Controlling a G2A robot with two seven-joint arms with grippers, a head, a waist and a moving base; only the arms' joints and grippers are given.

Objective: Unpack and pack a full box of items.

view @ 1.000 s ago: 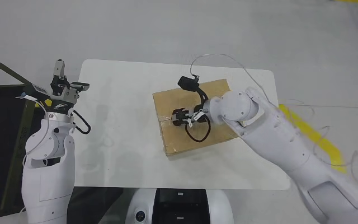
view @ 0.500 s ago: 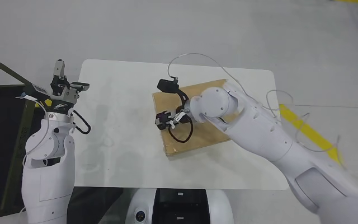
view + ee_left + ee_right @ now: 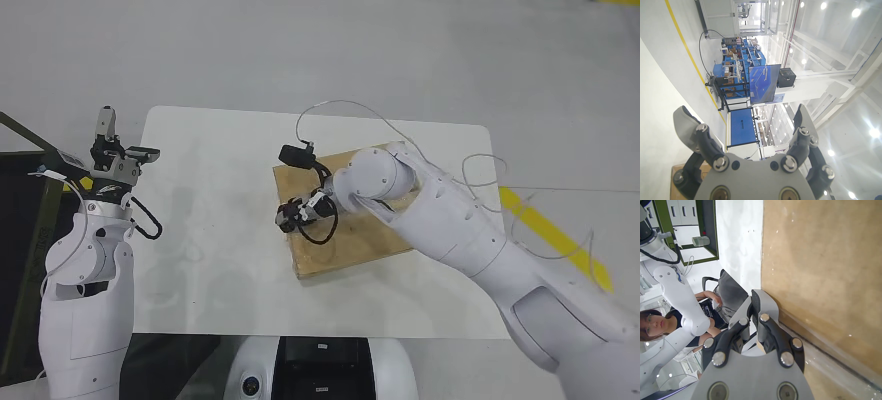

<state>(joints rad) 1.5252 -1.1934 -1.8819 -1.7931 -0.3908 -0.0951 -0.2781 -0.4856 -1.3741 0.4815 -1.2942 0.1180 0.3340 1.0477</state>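
A closed brown cardboard box (image 3: 350,215) lies in the middle of the white table (image 3: 210,260), with a clear tape seam across its top (image 3: 829,357). My right gripper (image 3: 288,215) sits low at the box's left edge. In the right wrist view this gripper (image 3: 752,294) is shut with nothing between its fingers, just off the box top (image 3: 819,266). My left gripper (image 3: 104,125) is raised at the table's far left edge, well away from the box. In its own view the left gripper (image 3: 742,109) points up into the room, open and empty.
A dark bin with a green frame (image 3: 20,200) stands off the table's left side. A thin white cable (image 3: 400,110) arcs over the back of the box from the right arm. Bare table lies left of and in front of the box.
My right arm has swept left across the box top, from near its middle to its left edge. The left arm and the box have stayed put.
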